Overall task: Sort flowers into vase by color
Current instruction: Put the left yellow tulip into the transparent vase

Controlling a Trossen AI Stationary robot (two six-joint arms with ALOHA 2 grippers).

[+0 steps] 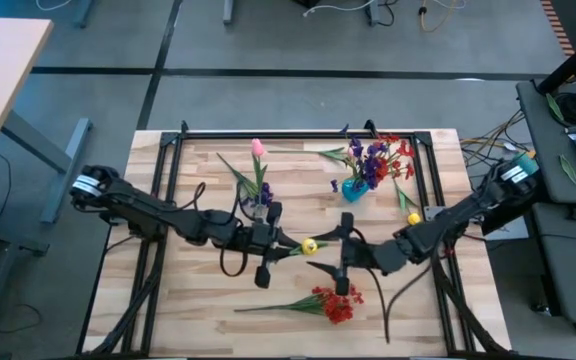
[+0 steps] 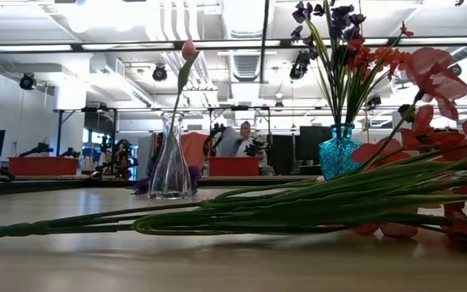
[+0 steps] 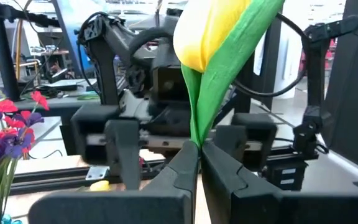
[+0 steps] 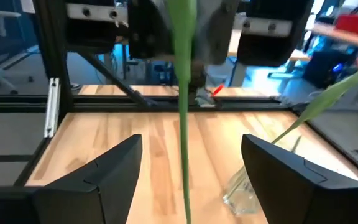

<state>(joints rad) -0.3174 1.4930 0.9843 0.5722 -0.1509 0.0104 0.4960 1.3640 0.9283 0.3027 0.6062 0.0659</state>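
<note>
My left gripper (image 1: 286, 246) is over the table's middle, shut on a yellow tulip (image 1: 310, 245). My right gripper (image 1: 344, 247) faces it, open. In the right wrist view its fingers stand wide on either side of the tulip's green strand (image 4: 183, 93), apart from it (image 4: 191, 140). A clear glass vase (image 1: 259, 203) holds a pink tulip (image 1: 258, 148). The blue vase (image 1: 355, 186) holds purple and red sprays. On the table lie a red spray (image 1: 334, 302) and another yellow bud (image 1: 413, 217). The low view shows neither gripper. My left gripper (image 3: 199, 152) pinches the yellow tulip's green stem (image 3: 196, 127) just below the bud (image 3: 211, 31), between the free ends of its two fingers. The bud and a long green leaf (image 3: 241, 43) stick out beyond the fingertips toward my right gripper. The flower looks lifted clear of the table.
The glass vase (image 2: 170, 158) and blue vase (image 2: 339, 150) stand toward the table's far side. The red spray's stem (image 2: 298, 207) lies along the near edge. A black frame (image 1: 298, 133) borders the tabletop. People sit in the room beyond (image 2: 242, 138).
</note>
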